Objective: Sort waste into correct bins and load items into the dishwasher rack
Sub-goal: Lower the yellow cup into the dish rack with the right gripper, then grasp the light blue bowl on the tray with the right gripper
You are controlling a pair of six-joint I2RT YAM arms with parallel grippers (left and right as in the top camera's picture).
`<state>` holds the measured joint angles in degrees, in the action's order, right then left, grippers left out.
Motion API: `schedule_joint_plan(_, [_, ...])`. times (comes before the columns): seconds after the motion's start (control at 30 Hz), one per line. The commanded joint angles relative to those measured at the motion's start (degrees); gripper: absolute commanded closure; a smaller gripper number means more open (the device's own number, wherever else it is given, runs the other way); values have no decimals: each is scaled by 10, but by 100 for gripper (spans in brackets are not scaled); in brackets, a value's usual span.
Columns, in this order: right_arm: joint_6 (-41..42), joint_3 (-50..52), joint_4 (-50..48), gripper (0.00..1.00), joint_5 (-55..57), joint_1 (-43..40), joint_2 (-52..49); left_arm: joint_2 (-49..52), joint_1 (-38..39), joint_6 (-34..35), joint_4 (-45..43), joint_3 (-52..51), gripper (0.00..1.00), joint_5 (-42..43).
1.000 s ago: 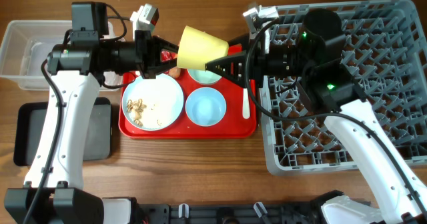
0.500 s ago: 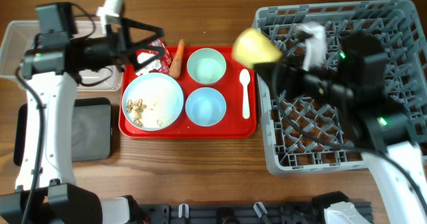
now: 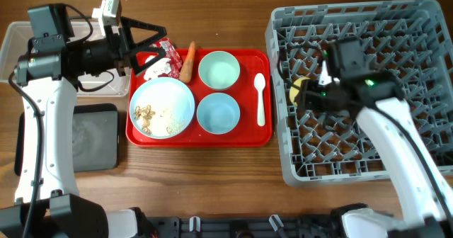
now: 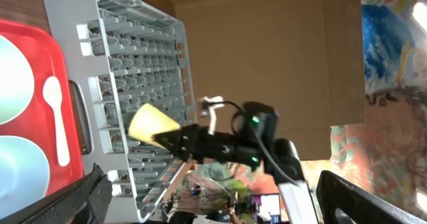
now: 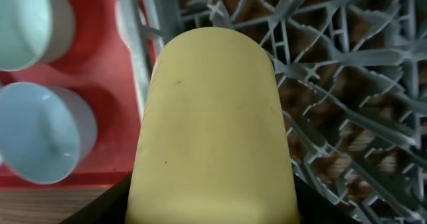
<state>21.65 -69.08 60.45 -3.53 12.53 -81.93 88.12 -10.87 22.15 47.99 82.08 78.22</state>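
- Small yellow plastic cup (image 3: 297, 91) hangs over the left part of the large square grey plastic rack (image 3: 368, 8), just inside the wall that faces the red rectangular serving tray (image 3: 263, 134); contact with the pegs (image 5: 313, 71) cannot be told
- right gripper (image 3: 311, 96) clamps the cup at one end; its fingers are mostly hidden behind the cup in the right wrist view
- left gripper (image 3: 159, 45) is spread wide and empty, above the far-left corner of the tray, near the small red snack wrapper (image 3: 164, 50)
- Orientation: cup is probably upside down, not upright; long axis runs roughly up and down, in line with the gripper's reach, down toward the pegs of the rack
- Left wrist view shows the wider end away from the gripper, so the mouth probably faces down into the rack; not certain
- Step in hand, as judged: seating the cup in the rack
- To do it well: hold the wrist so the mouth stays down, line it up with a gap among the pegs, stay off the rack wall, lower slowly, and let go only once the pegs carry it
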Motion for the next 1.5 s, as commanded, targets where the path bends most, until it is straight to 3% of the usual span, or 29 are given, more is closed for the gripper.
schedule_joint_plan(0.0, [10,-4,-17,50,10,0,-37,0,3,-7,5,1,0,-7])
schedule_joint_plan(0.03, [10,-4,-26,35,9,0,-42,0,3,-7,7,1,0,-12])
schedule_joint_plan(0.17, [10,-26,-31,14,9,-4,-45,0,3,-7,11,1,0,-14])
schedule_joint_plan(0.27, [8,-92,-2,14,9,-5,-44,-1,11,-7,18,1,0,-34])
schedule_joint_plan(0.33, [-32,-148,7,14,-43,-3,-40,-4,22,-8,45,1,0,-100])
schedule_joint_plan(0.5, [-95,-197,-44,33,-184,47,-38,-29,36,-9,87,1,0,-240])
schedule_joint_plan(0.57, [-87,-197,-63,40,-149,92,-57,-59,33,11,103,1,0,-340])
schedule_joint_plan(0.7, [-47,-195,-36,44,-57,169,-144,-143,16,91,149,1,0,-613])
schedule_joint_plan(0.87, [-4,-195,49,46,-54,220,-285,-261,-19,113,177,1,0,-815])
schedule_joint_plan(1.0, [9,-195,42,50,-55,229,-363,-319,-33,113,174,1,0,-854])
schedule_joint_plan(1.03, [9,-195,38,55,-55,229,-375,-327,-33,113,174,1,0,-854])
schedule_joint_plan(1.1, [8,-195,34,81,-53,229,-379,-335,-33,113,175,1,0,-854])
schedule_joint_plan(1.17, [9,-200,30,96,-44,226,-365,-336,-33,113,174,1,0,-854])
schedule_joint_plan(1.3, [10,-211,56,96,35,215,-297,-336,-33,113,174,1,0,-854])
schedule_joint_plan(1.47, [11,-218,73,95,206,186,-140,-336,-33,113,174,1,0,-854])
